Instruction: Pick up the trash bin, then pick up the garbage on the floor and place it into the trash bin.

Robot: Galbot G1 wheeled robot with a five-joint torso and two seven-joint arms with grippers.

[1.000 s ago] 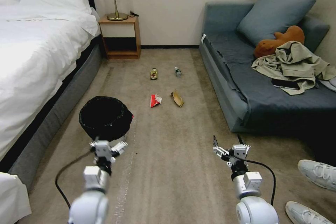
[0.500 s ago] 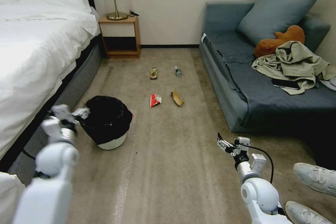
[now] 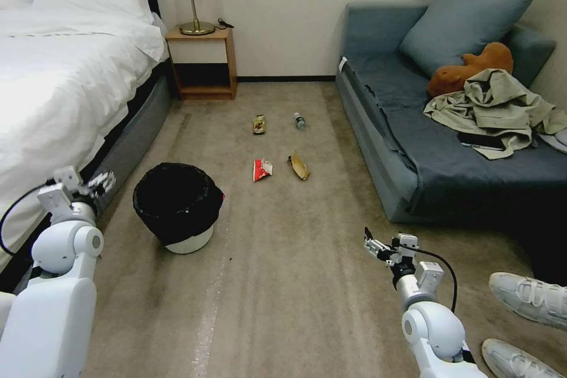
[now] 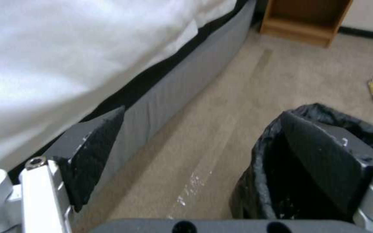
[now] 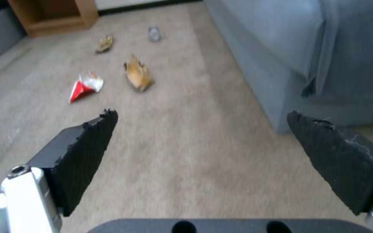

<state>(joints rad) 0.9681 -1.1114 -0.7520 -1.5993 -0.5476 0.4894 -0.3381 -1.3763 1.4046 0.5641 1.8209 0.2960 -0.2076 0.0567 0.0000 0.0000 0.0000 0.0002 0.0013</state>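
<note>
Left pincer (image 3: 100, 182) spread, now pulled back left of trash bin (image 3: 177, 204); right pincer (image 3: 378, 246) spread, little changed

left gripper (image 3: 101, 182) swung out from bin front to bed side, right gripper (image 3: 378, 246) slightly forward, lower

We've got short matt beige carpet on the floor (image 3: 283, 283), a crinkly glossy black plastic bag over the trash bin (image 3: 177, 201), rough black pads (image 5: 87, 158) on shiny metal claws, plus a wooden nightstand (image 3: 204, 62).
</note>
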